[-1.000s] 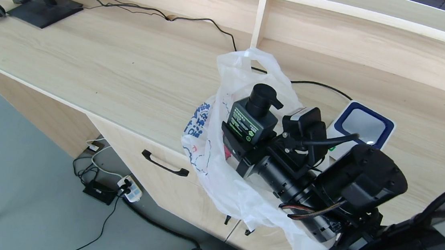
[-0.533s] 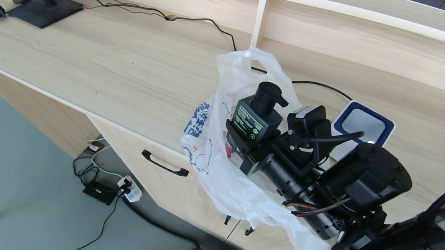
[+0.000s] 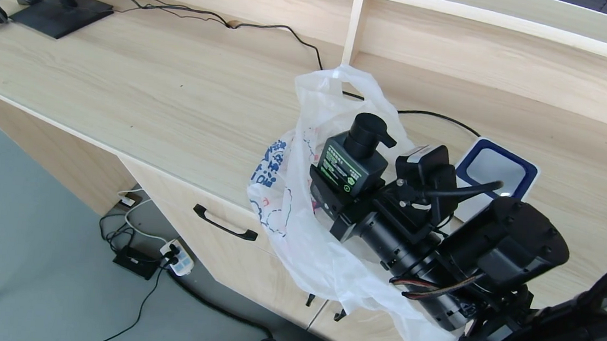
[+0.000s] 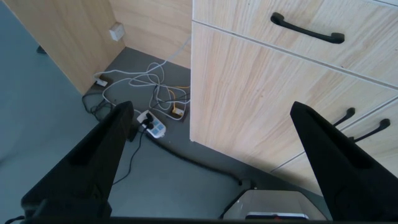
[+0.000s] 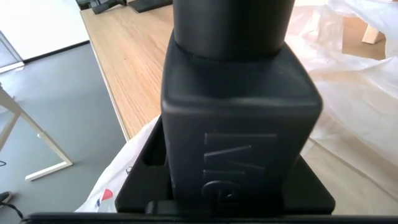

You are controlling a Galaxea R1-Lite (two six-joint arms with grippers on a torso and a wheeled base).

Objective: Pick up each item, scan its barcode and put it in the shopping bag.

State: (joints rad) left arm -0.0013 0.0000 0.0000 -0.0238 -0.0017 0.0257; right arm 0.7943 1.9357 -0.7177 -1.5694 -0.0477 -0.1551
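Right now, the right jaws are seen clamped shut on the lower part of a black pump bottle (image 3: 351, 161). The bottle is held nearly upright with its pump head on top. Just below and around it, the white shopping bag (image 3: 298, 236) is slumped open at the front edge of the desk (image 3: 151, 86). The bag's mouth lies straight under the jaws, so a lowering along the bottle's own long axis is judged to be what is called for. The job is clearly the right arm's. The left jaws are spread wide and empty, hung low in front of the drawers (image 4: 261, 93) under the desk, well apart from the bag. The scanner (image 3: 496, 168) is found just beside the bag, on the robot's right. The bottle's base is covered by the jaws, and most of the bag's inside is blocked by the arm. A speck of red inside the bag cannot be made out.
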